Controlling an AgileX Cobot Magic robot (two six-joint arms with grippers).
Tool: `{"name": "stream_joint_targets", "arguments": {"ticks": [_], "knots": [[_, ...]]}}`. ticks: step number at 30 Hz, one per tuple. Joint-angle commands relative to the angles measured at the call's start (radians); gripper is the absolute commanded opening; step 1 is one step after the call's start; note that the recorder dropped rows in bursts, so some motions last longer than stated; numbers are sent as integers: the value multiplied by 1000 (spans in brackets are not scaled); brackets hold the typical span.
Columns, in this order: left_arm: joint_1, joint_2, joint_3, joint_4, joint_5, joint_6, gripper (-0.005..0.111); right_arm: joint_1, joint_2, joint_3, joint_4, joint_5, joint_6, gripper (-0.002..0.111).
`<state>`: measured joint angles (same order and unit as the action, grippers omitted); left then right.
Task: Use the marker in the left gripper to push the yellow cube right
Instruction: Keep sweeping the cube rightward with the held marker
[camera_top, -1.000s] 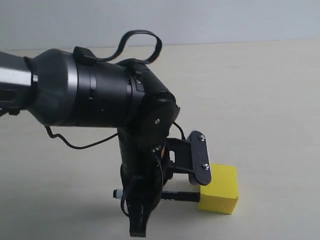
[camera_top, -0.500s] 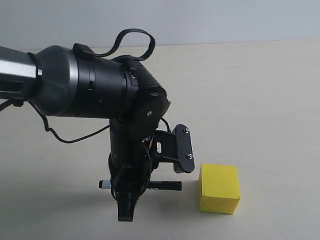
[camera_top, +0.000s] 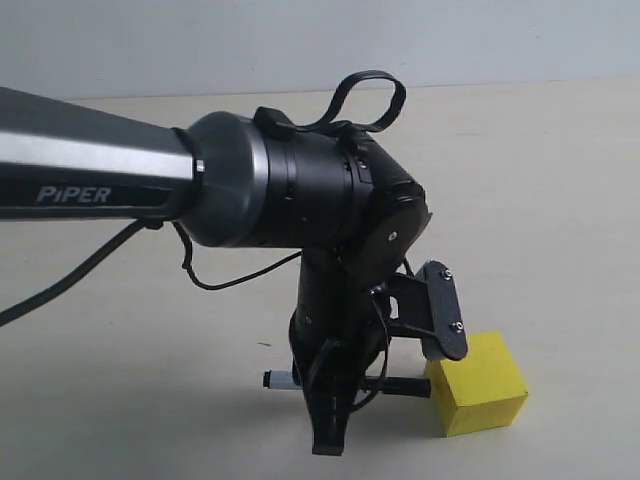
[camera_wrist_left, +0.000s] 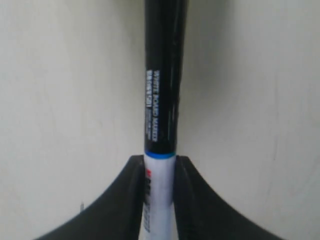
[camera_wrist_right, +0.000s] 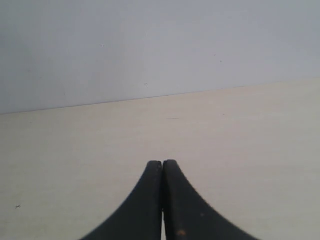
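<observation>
Table: "PIPER" arm's left fingers pinch marker labelled "WHITE BOARD MARKER"; right fingers together.

"PiPER" on the grey arm, "WHITE BOARD MARKER" on the marker

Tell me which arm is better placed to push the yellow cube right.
Left. The left jaws clamp the marker, its cap at the yellow cube's left face. The right jaws are shut, empty, with no cube in view.

Exterior overlooks the table; left wrist, seemingly close, shares marker
</observation>
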<state>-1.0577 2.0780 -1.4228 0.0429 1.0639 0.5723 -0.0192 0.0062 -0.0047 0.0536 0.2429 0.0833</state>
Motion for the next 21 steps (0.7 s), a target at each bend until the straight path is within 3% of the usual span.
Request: {"name": "stream_joint_targets", "arguments": {"ticks": [1, 13, 21], "knots": [[36, -1, -10, 2, 102, -35, 0, -3, -6, 5, -4, -6, -3, 0], [36, -1, -8, 6, 110, -105, 0, -3, -6, 5, -2, -6, -3, 0], [26, -1, -8, 16, -19, -108, 0, -3, -6, 5, -2, -6, -3, 0]]}}
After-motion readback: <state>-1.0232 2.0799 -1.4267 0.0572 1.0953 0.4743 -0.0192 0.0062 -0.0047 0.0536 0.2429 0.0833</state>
